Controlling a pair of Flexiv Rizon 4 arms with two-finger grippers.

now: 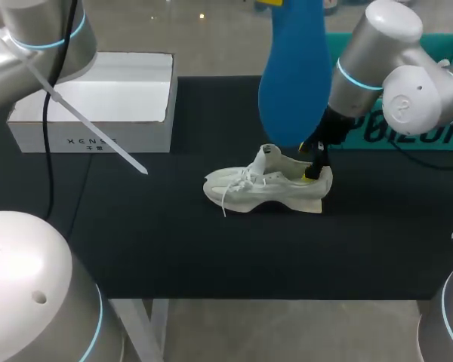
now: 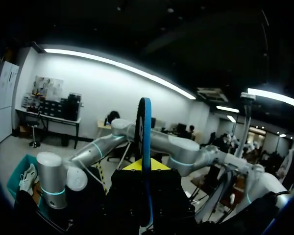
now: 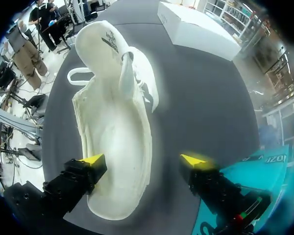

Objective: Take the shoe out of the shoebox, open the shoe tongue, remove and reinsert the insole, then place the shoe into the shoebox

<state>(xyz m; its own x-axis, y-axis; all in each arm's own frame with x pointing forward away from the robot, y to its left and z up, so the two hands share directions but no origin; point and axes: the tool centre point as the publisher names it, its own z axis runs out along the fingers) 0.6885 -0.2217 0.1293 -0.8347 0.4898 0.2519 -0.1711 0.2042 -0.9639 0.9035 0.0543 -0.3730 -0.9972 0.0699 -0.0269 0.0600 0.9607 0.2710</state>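
A white sneaker (image 1: 268,188) lies on the black mat, toe toward the white box, tongue pulled up. My right gripper (image 1: 314,169) hangs open over its heel; in the right wrist view the right gripper (image 3: 143,159) has the bare inside of the sneaker (image 3: 115,127) under it, one fingertip (image 3: 93,159) over the heel's outer rim and the other over the mat. The blue insole (image 1: 291,75) hangs high above the shoe. In the left wrist view my left gripper (image 2: 146,171) is shut on the insole (image 2: 145,127), seen edge-on. A closed white box (image 1: 98,102) stands at the back left.
The teal shoebox stands open at the back right beside the right arm, also in the right wrist view. The shoebox (image 3: 201,29) sits beyond the shoe's heel. Bare black mat (image 1: 211,249) lies in front of the shoe.
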